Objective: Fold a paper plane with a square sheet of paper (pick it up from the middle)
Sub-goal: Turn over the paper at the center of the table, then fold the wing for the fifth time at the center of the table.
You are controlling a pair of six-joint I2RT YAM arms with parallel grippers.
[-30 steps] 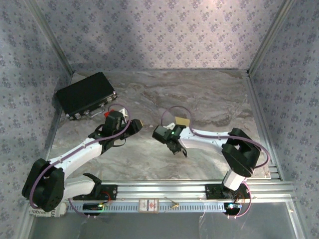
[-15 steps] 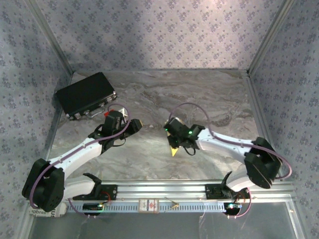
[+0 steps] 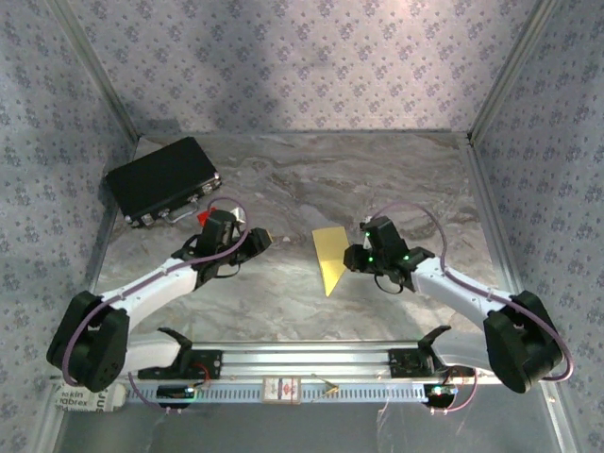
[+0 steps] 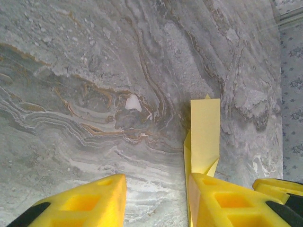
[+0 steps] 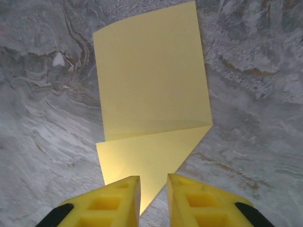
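The right gripper has been swung rightward, exposing the part-folded yellow sheet at the middle of the table. Its fingers are narrowly parted; those of the left gripper are set wider, empty. Folding is judged unfinished.

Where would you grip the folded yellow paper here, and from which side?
The yellow paper lies flat on the table, narrowing to a point beside the right tool. Likely pinch that narrow tip, coming in low from the near side it points toward.
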